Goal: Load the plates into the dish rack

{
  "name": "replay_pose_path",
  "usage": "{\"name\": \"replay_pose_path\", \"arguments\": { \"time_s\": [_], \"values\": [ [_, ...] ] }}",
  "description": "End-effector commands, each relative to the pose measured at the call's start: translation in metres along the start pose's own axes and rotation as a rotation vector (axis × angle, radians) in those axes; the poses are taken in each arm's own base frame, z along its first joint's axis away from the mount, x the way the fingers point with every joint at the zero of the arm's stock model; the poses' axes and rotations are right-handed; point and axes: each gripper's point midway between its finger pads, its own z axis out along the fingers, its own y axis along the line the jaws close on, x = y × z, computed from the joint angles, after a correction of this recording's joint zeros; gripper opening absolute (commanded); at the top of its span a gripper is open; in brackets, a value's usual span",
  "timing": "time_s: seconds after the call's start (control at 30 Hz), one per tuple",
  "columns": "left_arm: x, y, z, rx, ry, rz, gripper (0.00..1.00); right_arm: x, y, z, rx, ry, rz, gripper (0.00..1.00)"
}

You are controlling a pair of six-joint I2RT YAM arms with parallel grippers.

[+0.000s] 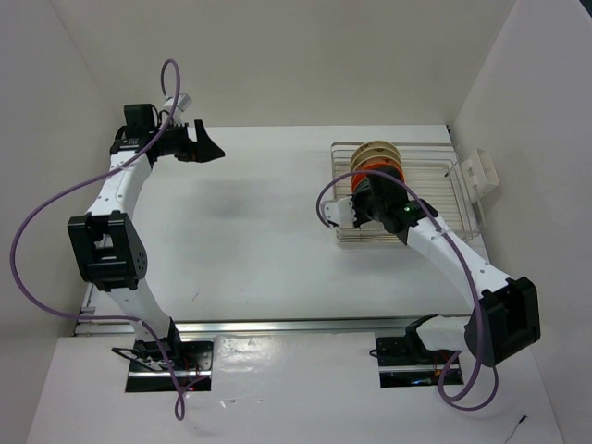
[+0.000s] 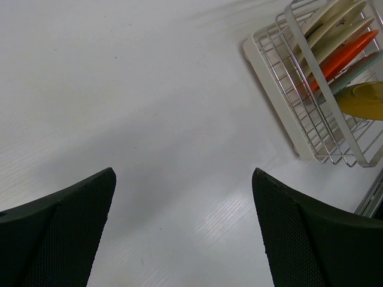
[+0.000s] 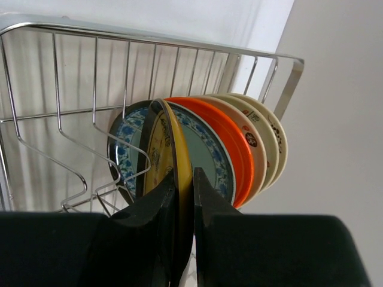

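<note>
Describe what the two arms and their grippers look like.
The left arm and right arm have white links with chunky black joint housings. A purple cable loops loosely along each. The left gripper and right gripper have black, tapering fingers; the left's faces are finely dimpled.

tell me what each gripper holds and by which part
The right gripper pinches the yellow-brown plate by its rim, standing in the dish rack. The left gripper is open and empty.

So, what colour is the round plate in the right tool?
Yellow-brown patterned plate; right wrist view.
</note>
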Motion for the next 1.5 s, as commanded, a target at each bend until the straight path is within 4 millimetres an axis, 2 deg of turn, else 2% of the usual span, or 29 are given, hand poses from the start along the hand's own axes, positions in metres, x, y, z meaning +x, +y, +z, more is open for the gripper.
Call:
{"name": "replay_pose_path", "arguments": {
  "time_s": [0.0,0.13,0.17,0.2,0.3,0.33,0.37,0.43,0.47,0.53,0.57,0.63,0.67,0.7,0.77,0.8,0.87,0.9,0.93,0.97,1.0,1.03,1.07,1.1,1.23,1.3,1.37,1.43,1.47],
  "values": [
    [0.004,0.006,0.001,0.013,-0.003,-0.023,1.00,0.005,-0.018,-0.009,0.034,0.017,0.008,0.00],
    [0.002,0.006,0.001,0.013,-0.009,-0.016,1.00,0.013,0.002,0.000,0.019,0.016,0.067,0.02],
    [0.005,0.007,0.003,0.024,-0.002,-0.023,1.00,0.013,0.005,0.003,0.010,0.016,0.080,0.10],
    [0.005,0.007,0.003,0.024,-0.002,-0.023,1.00,0.015,0.013,0.004,-0.008,0.015,0.125,0.23],
    [0.005,0.007,0.003,0.024,-0.002,-0.023,1.00,0.014,0.022,0.011,-0.051,-0.002,0.212,0.33],
    [0.001,0.006,0.002,0.024,-0.009,-0.016,1.00,0.013,0.022,0.012,-0.043,-0.018,0.266,0.40],
    [0.001,0.006,0.002,0.024,-0.009,-0.016,1.00,0.011,0.017,0.011,-0.033,-0.030,0.285,0.51],
    [0.003,0.006,0.002,0.024,-0.001,-0.024,1.00,0.010,0.015,0.010,-0.037,-0.029,0.337,0.61],
    [0.005,0.005,0.002,0.023,0.006,-0.032,1.00,0.007,0.004,0.009,-0.030,-0.045,0.353,0.63],
    [0.002,0.004,0.001,0.024,0.004,-0.021,1.00,-0.006,0.000,0.003,-0.065,-0.091,0.457,0.65],
    [-0.003,0.003,0.000,0.024,-0.004,-0.012,1.00,-0.013,-0.028,-0.005,-0.030,-0.128,0.495,0.65],
    [-0.005,0.002,-0.002,0.024,-0.005,-0.012,1.00,-0.032,-0.048,-0.018,-0.043,-0.212,0.601,0.65],
    [-0.010,0.001,-0.003,0.024,-0.014,-0.002,1.00,-0.040,-0.060,-0.025,-0.036,-0.243,0.725,0.65],
    [-0.014,-0.002,-0.004,0.024,-0.016,-0.008,1.00,-0.048,-0.088,-0.039,0.006,-0.292,0.768,0.65],
    [-0.016,-0.001,-0.006,0.015,-0.016,-0.009,1.00,-0.063,-0.105,-0.053,0.014,-0.364,0.945,0.68],
    [-0.016,-0.002,-0.003,-0.007,-0.010,-0.005,1.00,-0.067,-0.124,-0.063,0.075,-0.412,0.992,0.70],
    [-0.021,-0.004,-0.005,-0.034,-0.016,0.016,1.00,-0.080,-0.133,-0.077,0.095,-0.496,1.150,0.70],
    [-0.018,-0.003,-0.002,-0.061,-0.003,0.014,1.00,-0.082,-0.121,-0.070,0.074,-0.506,1.190,0.70],
    [-0.024,-0.007,-0.003,-0.070,-0.014,0.044,1.00,-0.086,-0.127,-0.072,0.098,-0.554,1.196,0.70],
    [-0.018,-0.009,-0.001,-0.079,0.007,0.034,1.00,-0.090,-0.124,-0.074,0.080,-0.576,1.243,0.75],
    [-0.026,-0.012,-0.006,-0.091,-0.006,0.058,1.00,-0.092,-0.121,-0.076,0.071,-0.579,1.275,0.78],
    [-0.026,-0.017,-0.004,-0.091,0.001,0.062,1.00,-0.093,-0.121,-0.080,0.054,-0.574,1.308,0.75],
    [-0.029,-0.025,-0.005,-0.080,0.000,0.082,1.00,-0.091,-0.119,-0.082,0.050,-0.550,1.340,0.71],
    [-0.029,-0.028,-0.008,-0.080,0.003,0.079,1.00,-0.084,-0.121,-0.088,0.083,-0.510,1.379,0.57],
    [-0.031,-0.043,-0.004,-0.084,-0.001,0.121,1.00,-0.057,-0.075,-0.095,0.091,-0.279,1.484,0.23],
    [-0.027,-0.058,0.003,-0.057,0.005,0.109,1.00,-0.050,-0.056,-0.101,0.089,-0.214,1.511,0.19],
    [-0.019,-0.061,0.007,-0.068,0.017,0.089,1.00,-0.048,-0.048,-0.110,0.114,-0.211,1.541,0.22],
    [-0.014,-0.070,0.012,-0.076,0.028,0.073,1.00,-0.042,-0.046,-0.113,0.172,-0.206,1.592,0.56],
    [-0.014,-0.067,0.014,-0.111,0.028,0.078,1.00,-0.043,-0.052,-0.113,0.198,-0.238,1.597,0.66]
  ]
}}
